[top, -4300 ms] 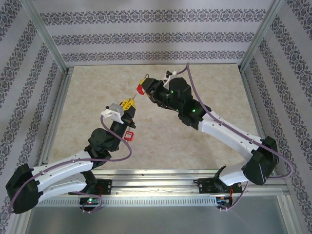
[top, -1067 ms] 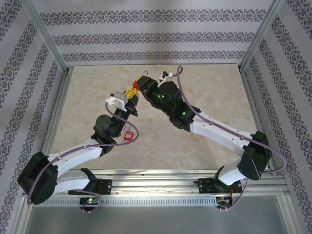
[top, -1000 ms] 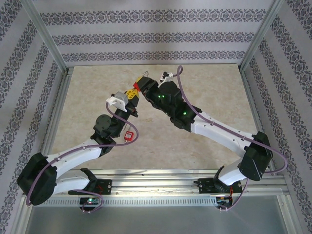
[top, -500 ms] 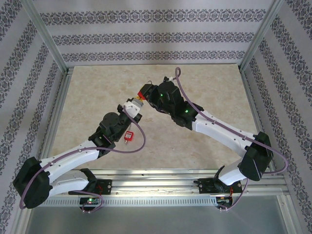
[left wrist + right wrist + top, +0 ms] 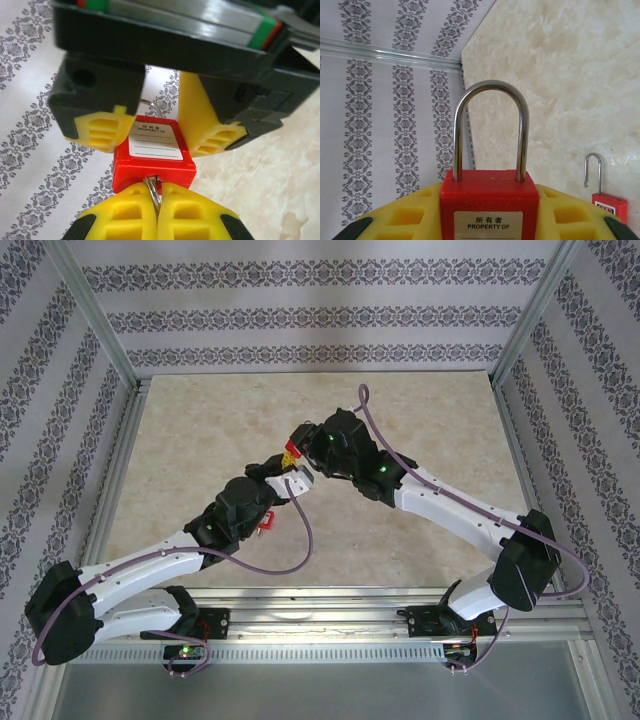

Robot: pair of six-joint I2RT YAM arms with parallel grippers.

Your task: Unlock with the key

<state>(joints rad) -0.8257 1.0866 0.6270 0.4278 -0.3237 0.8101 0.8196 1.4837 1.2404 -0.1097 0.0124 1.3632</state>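
The red padlock (image 5: 488, 200) clamped between right fingers (image 5: 400, 220); left fingers (image 5: 125, 215) closed on its key ring (image 5: 154, 188), just beneath

- Padlock (image 5: 488, 202): body and label cut off by the bottom edge, right wrist view.
- Key: blade hidden at the padlock's underside; ring (image 5: 156, 189) partly showing.
- Second padlock (image 5: 609, 201): lower body hidden, bottom right corner.
- Keyhole: covered; whether the key sits in it cannot be told.

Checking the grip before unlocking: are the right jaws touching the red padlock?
Touching. The right wrist view shows the red padlock clamped between the yellow pads, its body flush against them on both sides.
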